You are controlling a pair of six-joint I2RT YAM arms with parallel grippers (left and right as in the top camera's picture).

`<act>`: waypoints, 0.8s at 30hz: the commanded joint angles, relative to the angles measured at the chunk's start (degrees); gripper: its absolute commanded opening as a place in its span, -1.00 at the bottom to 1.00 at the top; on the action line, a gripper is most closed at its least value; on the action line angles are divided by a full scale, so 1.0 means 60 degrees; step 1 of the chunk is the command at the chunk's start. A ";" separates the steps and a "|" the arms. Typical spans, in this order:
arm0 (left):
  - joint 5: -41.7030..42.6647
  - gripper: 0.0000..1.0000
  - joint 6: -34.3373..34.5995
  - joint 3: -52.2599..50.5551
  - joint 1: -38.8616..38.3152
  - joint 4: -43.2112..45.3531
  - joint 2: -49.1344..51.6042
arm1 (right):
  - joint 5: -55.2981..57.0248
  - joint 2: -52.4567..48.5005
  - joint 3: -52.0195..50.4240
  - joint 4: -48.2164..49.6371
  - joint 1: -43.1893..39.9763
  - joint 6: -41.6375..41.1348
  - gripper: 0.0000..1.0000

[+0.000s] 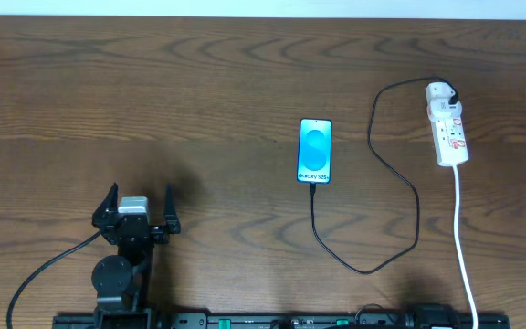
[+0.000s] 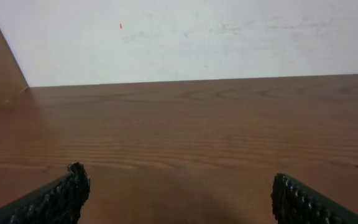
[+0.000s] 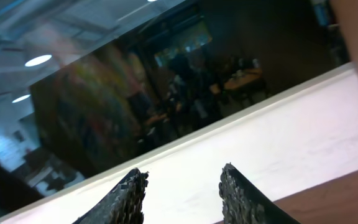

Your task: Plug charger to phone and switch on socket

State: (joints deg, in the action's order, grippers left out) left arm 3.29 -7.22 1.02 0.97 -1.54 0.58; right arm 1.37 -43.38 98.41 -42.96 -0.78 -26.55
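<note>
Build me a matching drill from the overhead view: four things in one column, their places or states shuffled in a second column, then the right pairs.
Things
1. phone
2. socket
3. charger
4. left gripper

Places or states
A. white, toward the right side of the table
B. open and empty, at the near left
C. lying screen up near the middle
D. thin and black, looping from phone to socket

Pairs: 1-C, 2-A, 3-D, 4-B
</note>
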 commanded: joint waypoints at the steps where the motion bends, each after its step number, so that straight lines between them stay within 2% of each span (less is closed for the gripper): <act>1: 0.0160 0.89 -0.0219 -0.0127 0.0040 -0.0379 -0.0047 | -0.1253 0.0135 0.0025 0.0026 0.0084 0.0076 -0.22; 7: 0.0157 0.89 -0.0219 -0.0127 0.0040 -0.0379 -0.0047 | -0.2218 0.0339 0.0025 0.0098 0.0084 0.0076 -0.20; 16: 0.0157 0.90 -0.0219 -0.0127 0.0040 -0.0379 -0.0047 | -0.2262 0.1530 0.0022 0.0244 0.0084 0.0076 -0.14; 18: 0.0160 0.90 -0.0219 -0.0127 0.0040 -0.0379 -0.0047 | -0.2259 0.1836 0.0022 0.0382 0.0080 0.0076 0.05; 21: 0.0160 0.90 -0.0219 -0.0127 0.0040 -0.0379 -0.0047 | -0.2259 0.2211 0.0025 0.0612 0.0069 0.0076 0.49; 22: 0.0157 0.90 -0.0219 -0.0127 0.0040 -0.0379 -0.0047 | -0.2255 0.2273 0.0025 0.0550 0.0069 0.0080 0.80; 23: 0.0157 0.90 -0.0219 -0.0127 0.0040 -0.0379 -0.0047 | -0.2240 0.2317 0.0025 0.0419 0.0069 0.0084 0.99; 24: 0.0160 0.90 -0.0219 -0.0127 0.0040 -0.0379 -0.0047 | -0.2186 0.2320 0.0025 0.0208 0.0069 0.0084 0.98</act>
State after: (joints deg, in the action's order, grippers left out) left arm 3.31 -7.62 1.02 0.97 -1.54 0.58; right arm -11.86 -30.02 98.56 -39.86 -0.78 -26.15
